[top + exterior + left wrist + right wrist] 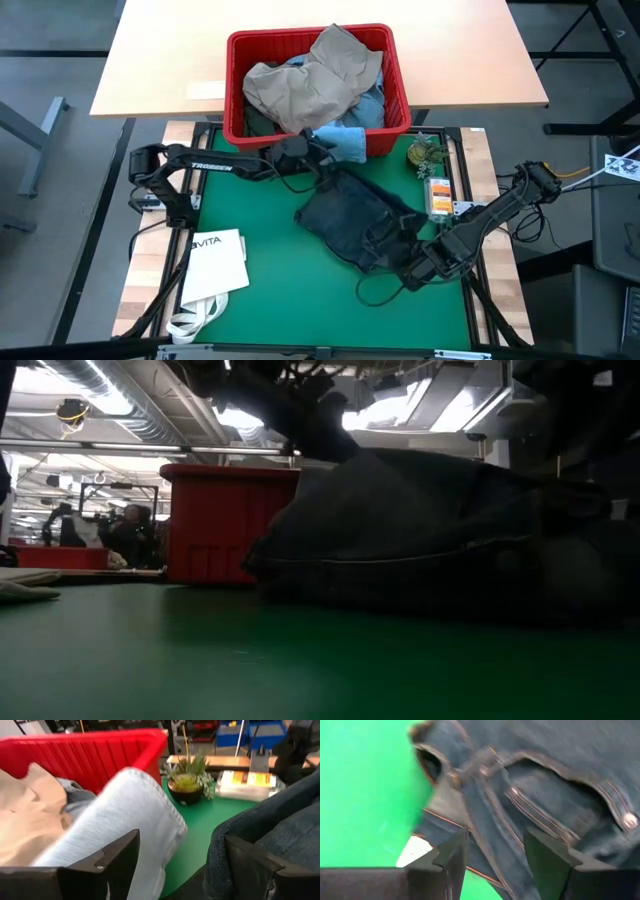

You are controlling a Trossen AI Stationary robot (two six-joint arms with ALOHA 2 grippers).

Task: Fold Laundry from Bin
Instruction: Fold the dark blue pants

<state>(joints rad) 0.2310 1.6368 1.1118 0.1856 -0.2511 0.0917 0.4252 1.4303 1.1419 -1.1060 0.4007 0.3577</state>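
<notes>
The red bin (235, 80) stands at the far edge of the green mat. It holds tan trousers (310, 75), and a light blue cloth (345, 145) hangs over its near rim. Dark navy jeans (345, 215) lie bunched on the middle of the mat. My left gripper (182, 865) hangs open just in front of the bin's near rim, with the light blue cloth (125, 815) on one side and the jeans (280, 830) on the other. My right gripper (495, 855) stands open over the near right part of the jeans (545, 775), by a pocket and the waistband. My right gripper points steeply down at the jeans from their near right side. A fold of denim (495, 870) runs under the gap between its fingers. I cannot tell whether the fingers touch it.
A white VITA tote bag (215, 265) lies on the near left of the mat. A small potted plant (425, 152) and a yellow packet (438, 195) sit at the far right. Bare green mat (280, 290) lies near the front.
</notes>
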